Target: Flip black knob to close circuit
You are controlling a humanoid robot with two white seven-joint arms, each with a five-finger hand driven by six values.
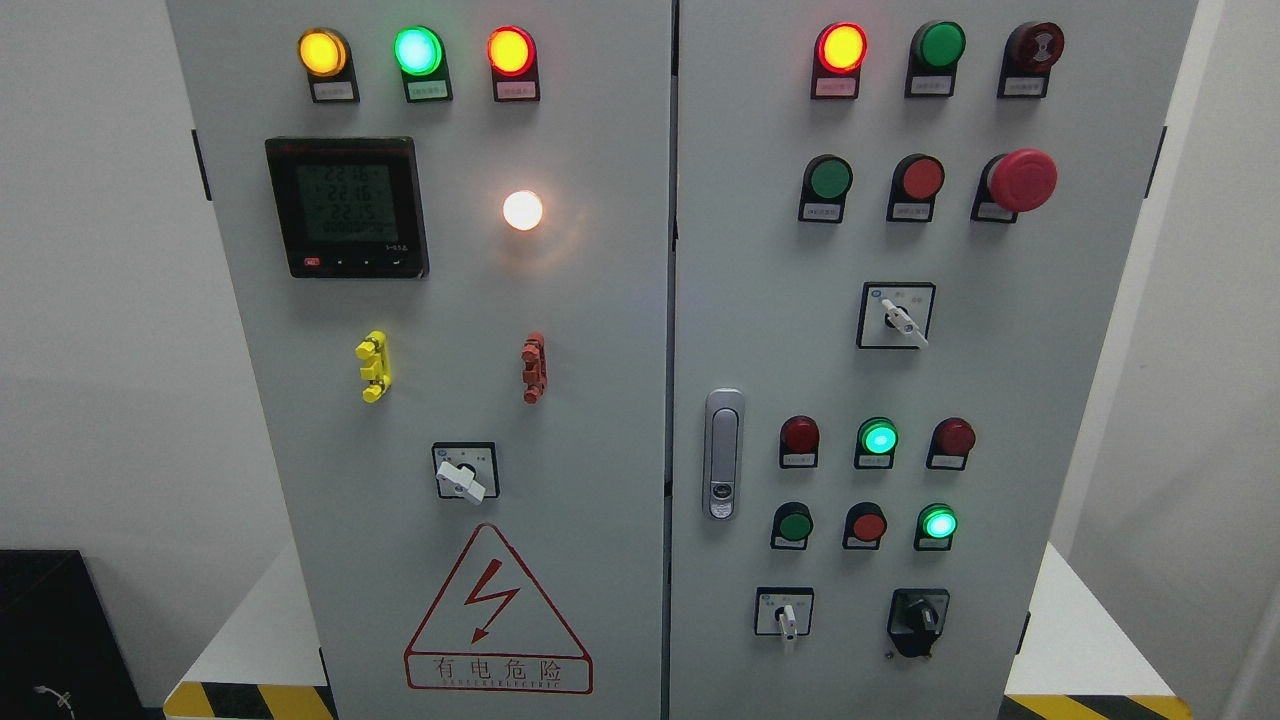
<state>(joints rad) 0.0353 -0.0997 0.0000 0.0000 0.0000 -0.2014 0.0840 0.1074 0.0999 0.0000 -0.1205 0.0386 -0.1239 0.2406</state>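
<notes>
Black knob (917,620) sits at lower right of the grey cabinet's right door (1050,400), beside a white selector switch (786,616). Left door's warning triangle (497,615) reads "有电危险". No robot hands visible, so fingers' state unknown.

Neither of the robot's arms shows in the head view. No left arm comes in from the lower left or along the bottom edge, and no right arm comes in from the lower right. No hand, wrist or fingers can be seen anywhere, near or far, so nothing can be told of their pose or of whether they are spread or curled. No person's hand or sleeve shows either.
</notes>
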